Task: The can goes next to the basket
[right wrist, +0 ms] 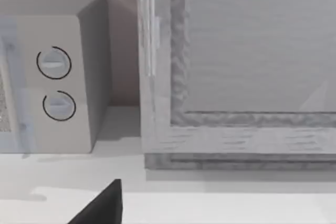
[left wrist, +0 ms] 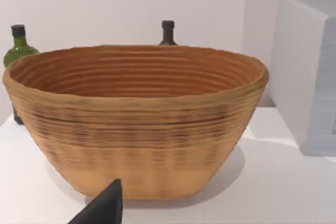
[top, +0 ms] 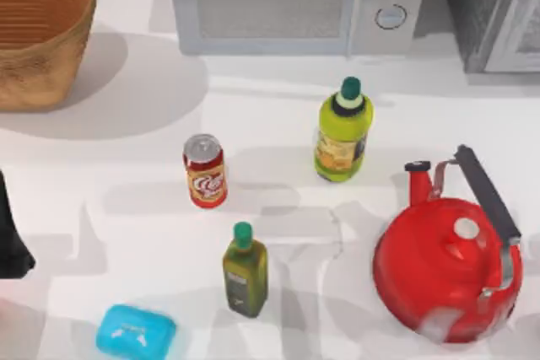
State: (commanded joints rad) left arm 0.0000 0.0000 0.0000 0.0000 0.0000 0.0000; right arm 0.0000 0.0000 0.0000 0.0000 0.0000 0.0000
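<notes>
Standing upright mid-tabletop, the can [top: 205, 171] is well apart from the basket [top: 38, 35] at the far left corner, with bottles just beside it. It looks light, rigid but thin-walled, with a smooth, slippery side, so a level grip across its middle, below the rim, seems safest; squeezing hard could dent it. The left hand [left wrist: 102, 208] faces the basket, the right hand [right wrist: 102, 205] faces the grey cabinet; whether either is open I cannot tell.

The table [top: 126, 208] is seen from above; the basket [left wrist: 136, 124] is faced closely by the left wrist view, the grey cabinet by the right.
</notes>
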